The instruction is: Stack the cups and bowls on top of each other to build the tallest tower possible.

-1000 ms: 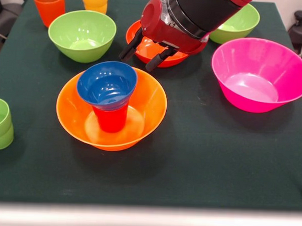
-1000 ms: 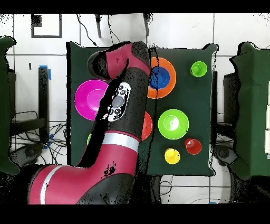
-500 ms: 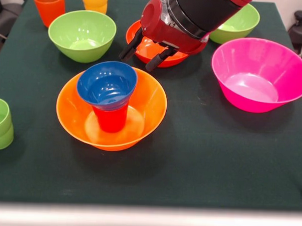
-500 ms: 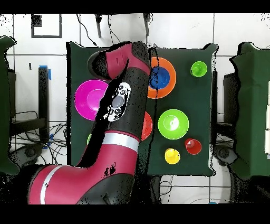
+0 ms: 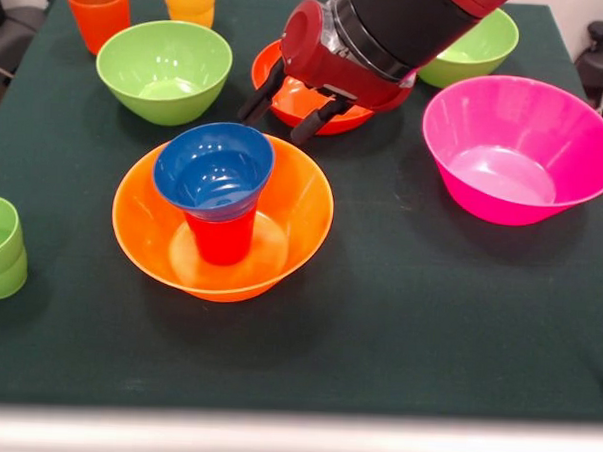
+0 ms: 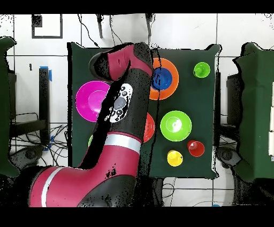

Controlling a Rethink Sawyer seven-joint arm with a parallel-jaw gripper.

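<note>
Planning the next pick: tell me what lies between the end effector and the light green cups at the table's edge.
In the front view, the tower sits between the end effector and light green cups: large orange bowl, red cup, blue bowl.

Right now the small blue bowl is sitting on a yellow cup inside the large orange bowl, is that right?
Not quite: the front view shows the small blue bowl sitting on a red cup, not a yellow one, inside the large orange bowl.
</note>
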